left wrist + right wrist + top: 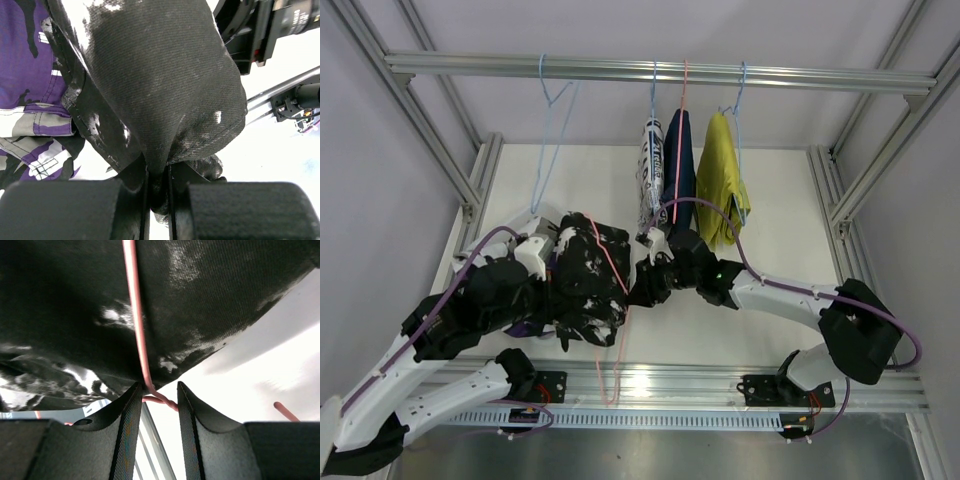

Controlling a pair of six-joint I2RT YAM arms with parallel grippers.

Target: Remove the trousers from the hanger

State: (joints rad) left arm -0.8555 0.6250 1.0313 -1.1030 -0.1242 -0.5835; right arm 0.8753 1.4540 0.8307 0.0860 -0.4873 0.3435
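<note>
The black white-speckled trousers (588,270) hang bunched on a pink wire hanger (618,300) that is off the rail and low over the table. My left gripper (159,172) is shut on a fold of this black cloth (165,75). My right gripper (642,285) is closed around the pink hanger's twisted neck (160,401), with the wire (134,315) running up across the black cloth (65,305). The purple-white-black trousers (25,75) lie on the table under my left arm. The white-and-blue print (650,170), navy (680,165) and yellow (723,185) trousers hang on the rail.
An empty light-blue hanger (548,130) hangs at the rail's left. The aluminium rail (620,70) crosses the back, and frame posts stand on both sides. A metal bar (700,380) runs along the near table edge by the arm bases.
</note>
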